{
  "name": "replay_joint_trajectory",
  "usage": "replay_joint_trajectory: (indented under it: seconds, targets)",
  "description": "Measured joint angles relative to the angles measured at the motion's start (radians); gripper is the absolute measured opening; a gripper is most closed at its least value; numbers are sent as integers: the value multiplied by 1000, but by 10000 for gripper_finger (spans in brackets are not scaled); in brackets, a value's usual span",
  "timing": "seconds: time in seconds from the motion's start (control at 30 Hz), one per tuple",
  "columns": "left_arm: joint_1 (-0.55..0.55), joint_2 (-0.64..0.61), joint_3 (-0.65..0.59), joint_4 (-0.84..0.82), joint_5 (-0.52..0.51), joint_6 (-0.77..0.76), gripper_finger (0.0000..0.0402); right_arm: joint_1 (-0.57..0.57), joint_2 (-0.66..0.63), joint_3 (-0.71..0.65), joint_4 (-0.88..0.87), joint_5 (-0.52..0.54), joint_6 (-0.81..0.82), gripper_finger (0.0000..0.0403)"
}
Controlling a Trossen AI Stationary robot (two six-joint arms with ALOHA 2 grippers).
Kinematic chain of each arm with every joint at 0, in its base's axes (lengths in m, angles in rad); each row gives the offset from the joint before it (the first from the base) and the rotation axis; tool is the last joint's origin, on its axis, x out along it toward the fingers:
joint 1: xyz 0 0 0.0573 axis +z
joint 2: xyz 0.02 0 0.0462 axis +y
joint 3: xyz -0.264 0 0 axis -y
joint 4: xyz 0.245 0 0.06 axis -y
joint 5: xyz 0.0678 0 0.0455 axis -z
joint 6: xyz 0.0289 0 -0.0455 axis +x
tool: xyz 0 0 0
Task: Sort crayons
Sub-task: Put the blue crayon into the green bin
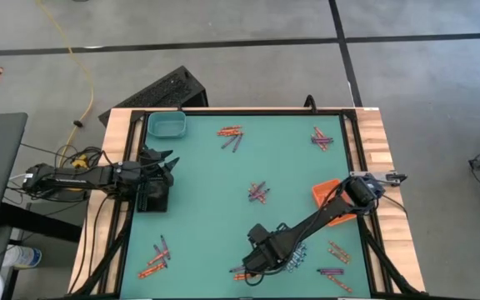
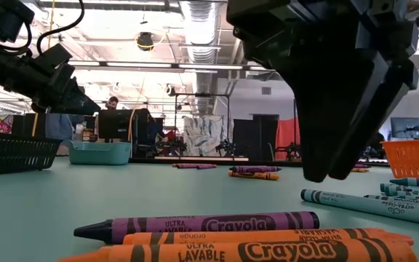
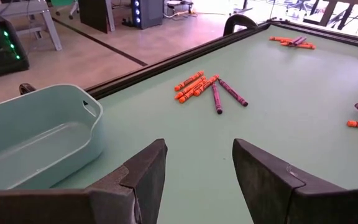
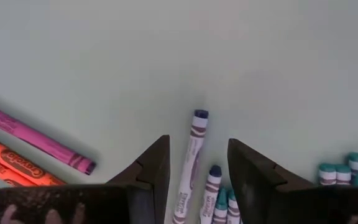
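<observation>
Crayons lie in loose groups on the green table top (image 1: 207, 208): orange-red and purple ones at the far middle (image 1: 232, 133), far right (image 1: 322, 137), centre (image 1: 258, 193) and near left (image 1: 157, 258). Pale blue-grey ones (image 1: 294, 257) lie near the front. My right gripper (image 4: 197, 171) hangs open just above the table, fingers pointing down. They stand on either side of several pale crayons (image 4: 191, 155) without touching them. My left gripper (image 3: 194, 180) waits open at the left edge, beside the teal tray (image 3: 36, 143).
A teal tray (image 1: 167, 125) stands at the far left corner, a black tray (image 1: 152, 198) under my left arm and an orange tray (image 1: 327, 193) at the right. A purple crayon (image 4: 39, 140) and orange ones (image 4: 17, 163) lie close beside the right gripper.
</observation>
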Motion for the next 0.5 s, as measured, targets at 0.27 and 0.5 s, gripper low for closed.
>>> replay_joint_trajectory:
  seconds: [0.27, 0.5]
  targets:
    - [0, 0, 0, 0, 0, 0, 176, 0, 0, -49, 49, -15, 38, 125]
    - [0, 0, 0, 0, 0, 0, 176, -6, -5, -88, 124, -38, 39, 86]
